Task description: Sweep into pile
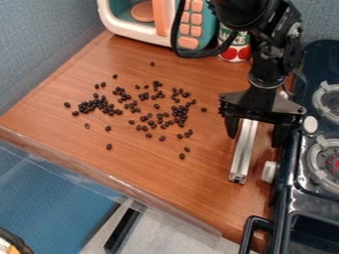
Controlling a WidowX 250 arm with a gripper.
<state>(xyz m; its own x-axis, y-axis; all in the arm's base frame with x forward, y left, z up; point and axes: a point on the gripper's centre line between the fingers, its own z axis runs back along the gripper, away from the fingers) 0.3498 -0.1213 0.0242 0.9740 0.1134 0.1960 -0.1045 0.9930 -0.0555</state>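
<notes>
The beans (99, 104) lie scattered over the left and middle of the tabletop (198, 198). One dense cluster sits toward the left; looser groups spread to its right, with single beans around them, one well up toward the oven (104, 17) and a few nearer the front edge.

The arm (268, 52) comes in at the top right, and its gripper (255, 140) hangs over the tabletop's right side, well apart from most of the beans. The jaws stand wide apart, with a silvery bar (244, 154) between them, closer to the left one; I cannot tell whether either touches it. The bar slants, its lower end toward the front.

At the back, the toy oven has a pale frame, a teal front and rows of orange buttons (189, 42). Just right of it stands a can (234, 52), partly behind the arm; its label shows green at the top, large lettering on white, and red round shapes below. Along the right is the black stove (301, 183), with pale knobs (269, 171) and ringed burners (320, 168).
</notes>
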